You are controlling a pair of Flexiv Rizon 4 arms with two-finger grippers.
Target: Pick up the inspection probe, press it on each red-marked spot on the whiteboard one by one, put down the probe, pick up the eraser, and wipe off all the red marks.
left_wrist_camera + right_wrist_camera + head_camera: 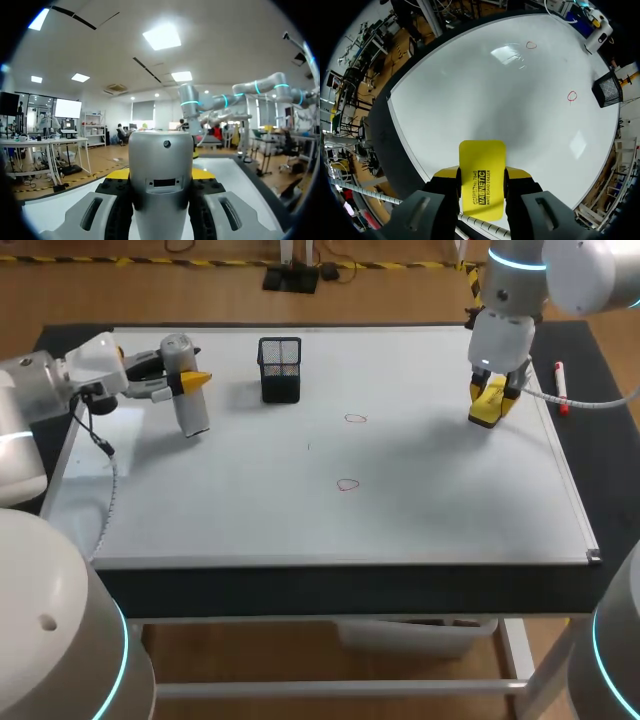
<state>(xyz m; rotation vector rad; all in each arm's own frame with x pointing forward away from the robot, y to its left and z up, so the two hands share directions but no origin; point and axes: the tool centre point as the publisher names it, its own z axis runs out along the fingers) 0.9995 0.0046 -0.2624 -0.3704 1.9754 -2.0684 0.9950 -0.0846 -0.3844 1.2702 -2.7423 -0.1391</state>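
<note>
The left tool [190,382] is clamped on the inspection probe [192,415], one yellow-tipped finger on each side of its silver-grey body. In the left wrist view the probe fills the gap so fully that only slivers of yellow show behind it, and its lower end is cut off. From the head view that end hangs below the tool, close over the whiteboard [250,500], but whether it touches cannot be told. The right tool [490,400] is closed on the yellow eraser [481,155], gripped by its long sides with a good part of it standing out ahead of the fingertips. Contact between the eraser and the board cannot be made out either. Two small red marks lie ahead of the right tool, well apart from it: one red mark [355,419] nearer and the second red mark [347,484] farther off to the side, both thin outlines and hard to read. A black mesh pen holder [280,370] stands on the board just beside the left tool, between the two arms. A red marker [560,387] lies near the right tool, on the dark surface [330,585] that frames the whiteboard.
</note>
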